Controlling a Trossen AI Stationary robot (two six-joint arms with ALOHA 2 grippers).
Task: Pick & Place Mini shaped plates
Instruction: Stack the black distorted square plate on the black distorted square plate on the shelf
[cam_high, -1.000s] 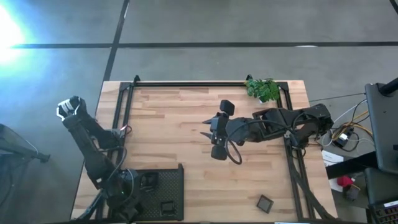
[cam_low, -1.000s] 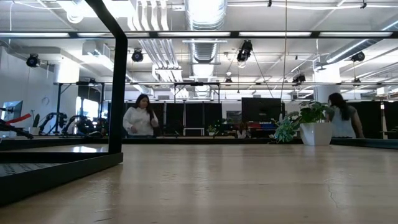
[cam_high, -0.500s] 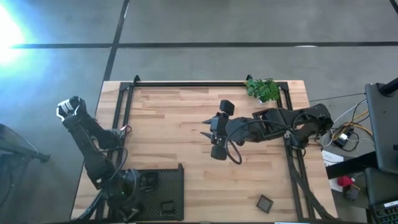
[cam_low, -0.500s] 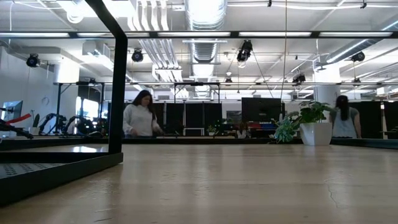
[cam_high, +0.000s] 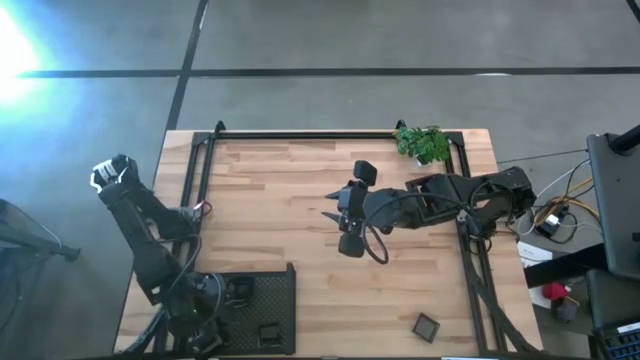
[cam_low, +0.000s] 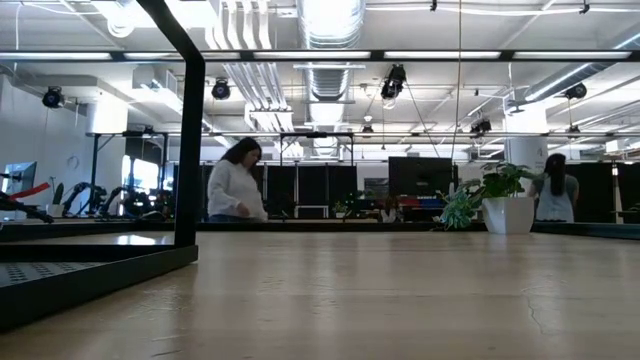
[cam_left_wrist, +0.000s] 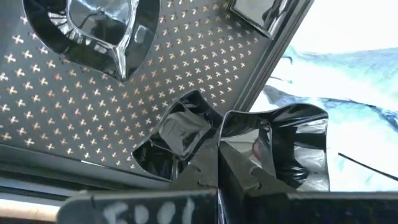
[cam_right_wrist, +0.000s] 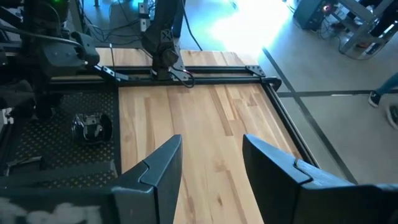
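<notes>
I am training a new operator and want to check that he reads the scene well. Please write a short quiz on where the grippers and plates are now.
1. True or false: the left gripper is shut, above the tray.
2. Fill in: the right gripper hovers over the middle of the table with its fingers ____.
3. The lone plate outside the tray lies: A) under the left gripper; B) on bare wood on the right arm's side; C) between the right gripper's fingers.

Key: 1 true; 2 open; 3 B.
</notes>
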